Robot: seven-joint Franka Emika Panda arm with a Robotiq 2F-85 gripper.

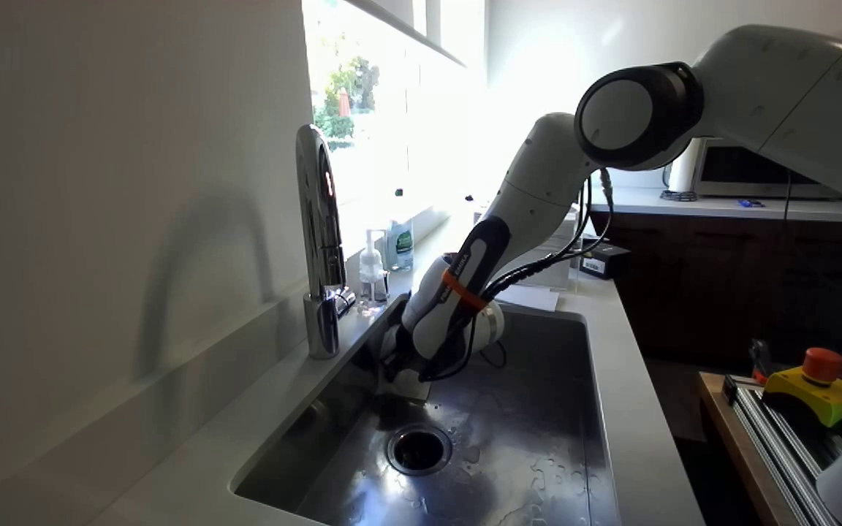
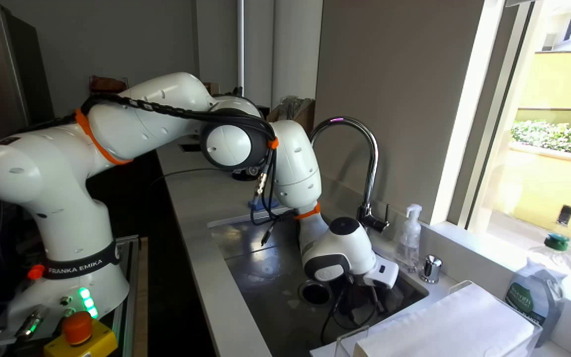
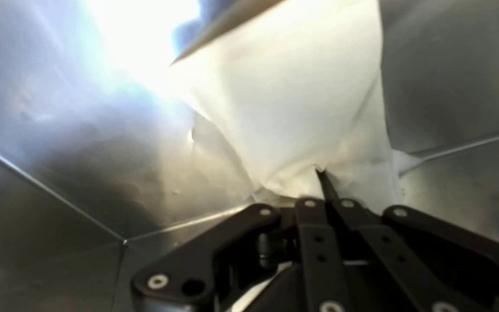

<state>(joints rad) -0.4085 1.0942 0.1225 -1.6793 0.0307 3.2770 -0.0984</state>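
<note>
My jaws clamp a thin, creased white sheet (image 3: 306,99) inside the shiny, rectangular metal sink (image 1: 523,427), toward the wall-side edge of the smooth counter (image 1: 636,409).

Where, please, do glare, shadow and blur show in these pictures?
In an exterior view, the glass window is overexposed and the curved chrome faucet casts an arched shadow on the pale wall; in the wrist view, white glare hits the grey steel sink, and the creased white sheet looks soft.
</note>
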